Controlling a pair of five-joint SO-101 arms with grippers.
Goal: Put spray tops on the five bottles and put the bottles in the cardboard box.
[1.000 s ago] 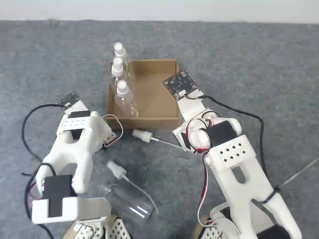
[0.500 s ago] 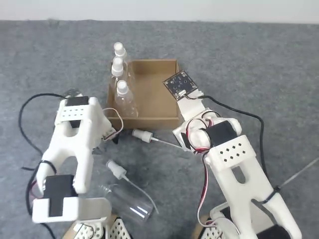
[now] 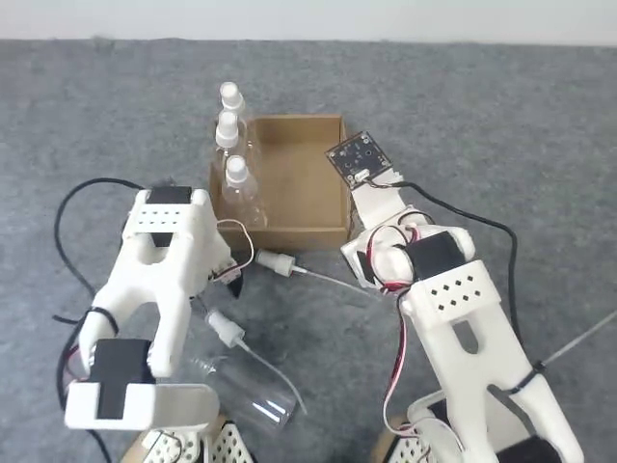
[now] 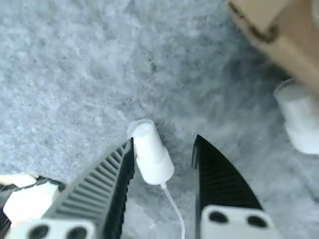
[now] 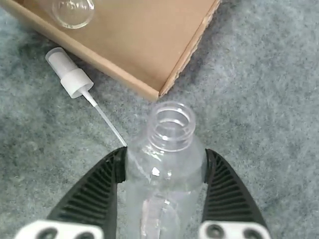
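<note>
Left jaws wide astride spray top — axis parallel to them, tube trailing wristward; right jaws clamp capless bottle.

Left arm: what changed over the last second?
The left arm swung right, toward the cardboard box. The left gripper now stands open astride a loose spray top, not yet closed on it. Unchanged: the right gripper stays shut on the open bottle, barely shifted, and the three capped bottles are in the box.
</note>
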